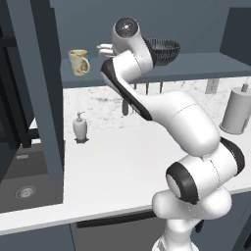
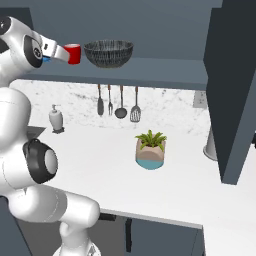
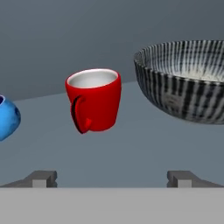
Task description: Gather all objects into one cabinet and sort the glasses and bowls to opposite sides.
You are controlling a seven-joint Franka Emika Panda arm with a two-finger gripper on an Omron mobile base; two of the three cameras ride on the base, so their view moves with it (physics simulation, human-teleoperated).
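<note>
Gripper point(image 3: 112, 179): fully open, empty, facing red cup point(image 3: 94, 99); risk—nudging striped bowl point(image 3: 186, 81) or blue bowl point(image 3: 8, 118) alongside on closing in.

On the white table point(image 2: 100, 165): a potted plant in a beige pot with a teal bottom, a white soap dispenser point(image 1: 80, 127) near the sink point(image 1: 24, 188), a paper towel roll point(image 1: 238, 110). Hanging on the marble backsplash point(image 2: 165, 107): four dark utensils point(image 2: 120, 102).

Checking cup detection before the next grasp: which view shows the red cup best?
The hand view: the red cup stands whole and close on the shelf, handle and pale inside visible, between the small blue bowl and the striped bowl. The right base view shows it small, partly behind the arm. The left base view gives nothing usable.
</note>
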